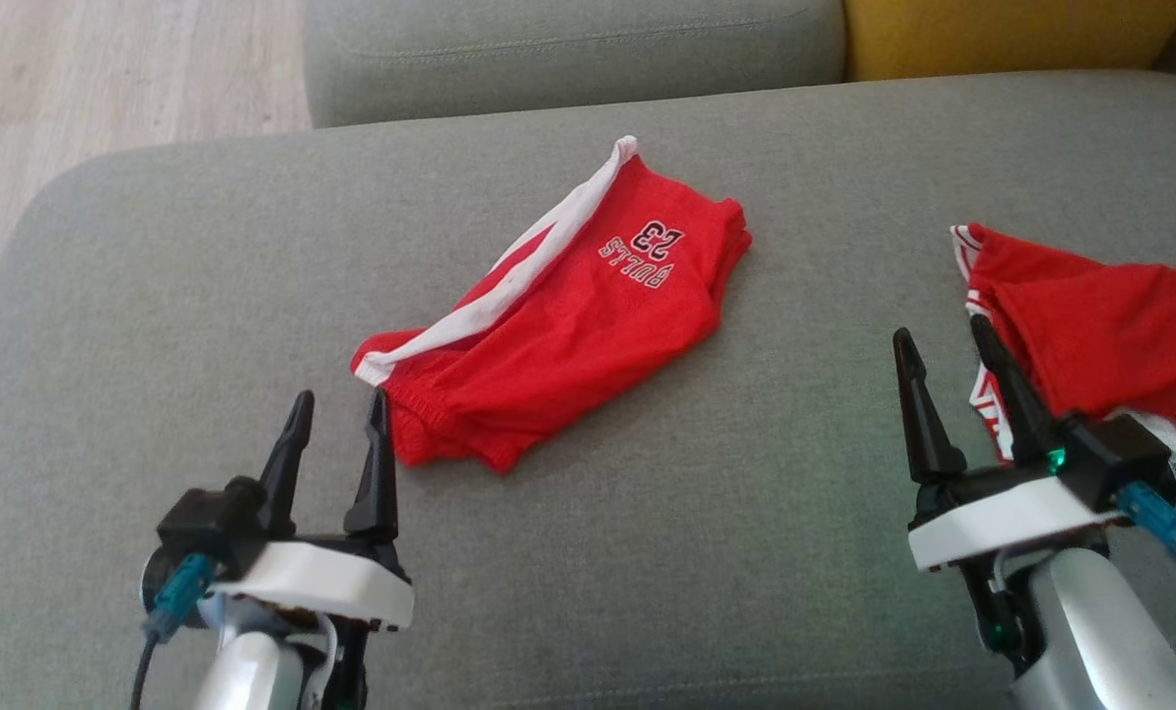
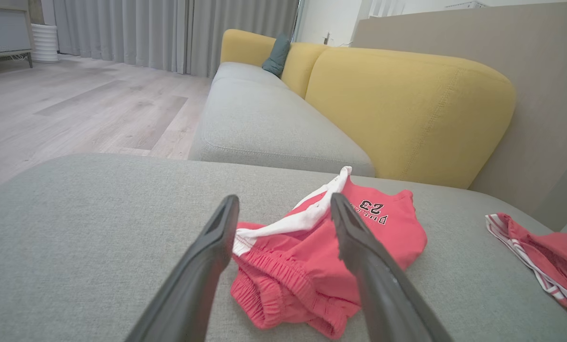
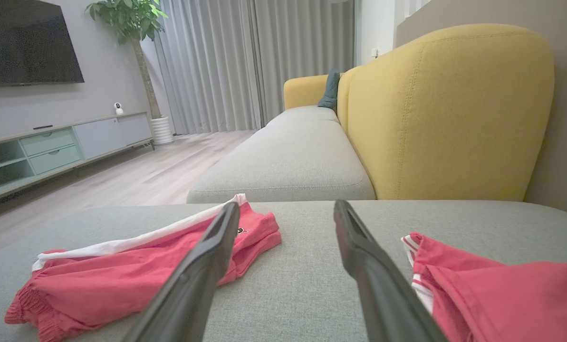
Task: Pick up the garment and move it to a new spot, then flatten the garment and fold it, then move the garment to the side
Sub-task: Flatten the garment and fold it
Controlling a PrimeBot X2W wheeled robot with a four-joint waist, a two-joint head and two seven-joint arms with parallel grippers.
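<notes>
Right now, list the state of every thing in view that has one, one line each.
Red Bulls 23 shorts: lying rumpled on the grey seat cushion, print up, not held.
Second red garment: bunched, striped trim showing, not held.
Left gripper: open, empty, beside the shorts' waistband.
Right gripper: open, empty, next to the second garment.

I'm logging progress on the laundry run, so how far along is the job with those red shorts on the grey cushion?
Seemingly done: nothing yet; the red shorts lie rumpled on the grey cushion. In hand: nothing; the left gripper and right gripper are open and empty, the left near the waistband. Left: picking up the shorts and moving them to a new spot, flattening and folding them, then moving them aside. A second red garment lies rumpled on the right.
</notes>
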